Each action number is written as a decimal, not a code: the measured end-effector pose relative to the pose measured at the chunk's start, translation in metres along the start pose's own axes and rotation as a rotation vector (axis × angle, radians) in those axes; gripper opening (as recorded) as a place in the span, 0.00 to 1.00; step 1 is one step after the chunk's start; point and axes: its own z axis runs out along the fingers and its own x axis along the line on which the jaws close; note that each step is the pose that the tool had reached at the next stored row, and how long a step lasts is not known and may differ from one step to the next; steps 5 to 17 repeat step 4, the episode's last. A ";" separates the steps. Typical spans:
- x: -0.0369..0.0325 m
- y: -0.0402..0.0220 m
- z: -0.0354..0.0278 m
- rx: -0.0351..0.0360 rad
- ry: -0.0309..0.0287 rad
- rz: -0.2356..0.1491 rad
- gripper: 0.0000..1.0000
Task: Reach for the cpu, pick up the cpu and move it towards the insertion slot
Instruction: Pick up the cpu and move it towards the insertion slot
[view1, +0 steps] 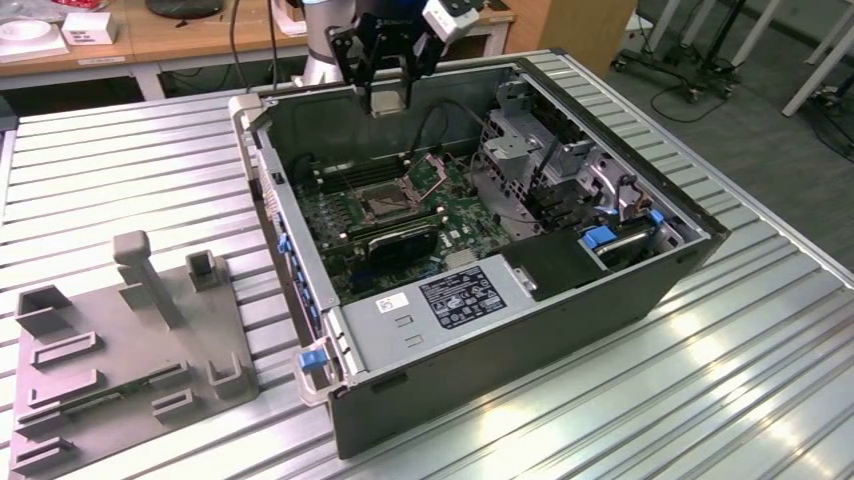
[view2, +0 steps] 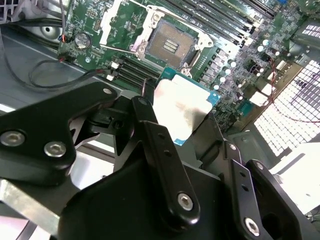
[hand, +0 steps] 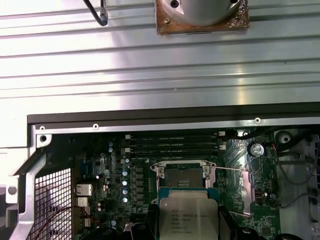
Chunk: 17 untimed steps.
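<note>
The cpu (view2: 181, 109) is held in the gripper (view2: 187, 132), jaws closed on its edges, silvery top showing in both wrist views. In the exterior view the gripper (view1: 386, 92) is seen hanging above the rear wall of the open computer case (view1: 667, 290), which lies on its side on the ribbed metal worktop (view1: 120, 170). The chip (view1: 386, 102) is seen there as a pale square between the jaws, clear of the board.

The insertion slot (view2: 170, 42) is seen open in the second wrist view: shiny frame, dark centre, green motherboard (view2: 240, 55) around it. In the first wrist view the cpu (hand: 188, 217) is seen overlapping the near edge of the slot (hand: 182, 176), with the long black memory slots (hand: 172, 145) beyond. In the exterior view the socket (view1: 380, 203) lies well apart from the gripper, lower and deeper in the case.

Step judged: reach and pickup done; the carry toward the slot is in hand, not finished. The grey plastic tray (view1: 120, 360) on the worktop is left well apart, at the exterior view's left.

The next move is judged to call for travel over the socket, chip kept level and squared to the frame, the case wall and the loose black cable (view2: 50, 75) cleared.
</note>
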 end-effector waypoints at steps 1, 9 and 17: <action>0.0000 0.0000 0.0000 0.0000 0.0000 0.000 0.55; 0.0000 0.0000 0.0000 -0.0001 0.0000 0.000 0.55; 0.0000 0.0000 0.0000 -0.0001 0.0000 0.000 0.55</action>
